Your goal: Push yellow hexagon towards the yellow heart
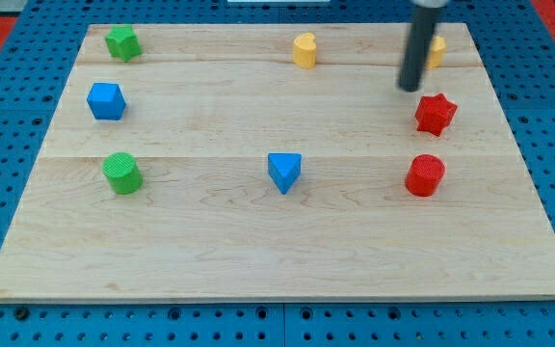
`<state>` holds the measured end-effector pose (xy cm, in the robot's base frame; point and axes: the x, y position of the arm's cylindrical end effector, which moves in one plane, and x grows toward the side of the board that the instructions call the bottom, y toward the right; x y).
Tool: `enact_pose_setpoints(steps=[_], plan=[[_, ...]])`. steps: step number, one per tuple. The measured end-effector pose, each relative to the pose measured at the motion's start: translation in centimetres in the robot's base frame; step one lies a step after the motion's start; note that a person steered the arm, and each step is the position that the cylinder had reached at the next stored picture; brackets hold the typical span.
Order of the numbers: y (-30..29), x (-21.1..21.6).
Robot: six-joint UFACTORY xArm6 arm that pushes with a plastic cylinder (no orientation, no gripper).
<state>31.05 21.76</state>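
Pale wooden table [258,241] on blue pegboard [8,318]; my tip [410,89], no pincer, hides most of yellow hexagon [437,50], heart [303,50] left

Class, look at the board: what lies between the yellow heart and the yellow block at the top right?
In the camera view, only my tip and its dark rod stand between the yellow heart and the partly hidden yellow block; otherwise bare wooden board.

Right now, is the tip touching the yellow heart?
No: my tip stands near the view's right, beside the partly hidden yellow block, far from the yellow heart.
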Motion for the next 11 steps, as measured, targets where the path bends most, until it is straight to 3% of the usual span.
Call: enact_pose_setpoints(steps=[1, 2, 4, 8, 11], plan=[[6.2, -2.3], [6.8, -5.8], [1.4, -7.2], [0.8, -3.8], [-9.0, -3.7]])
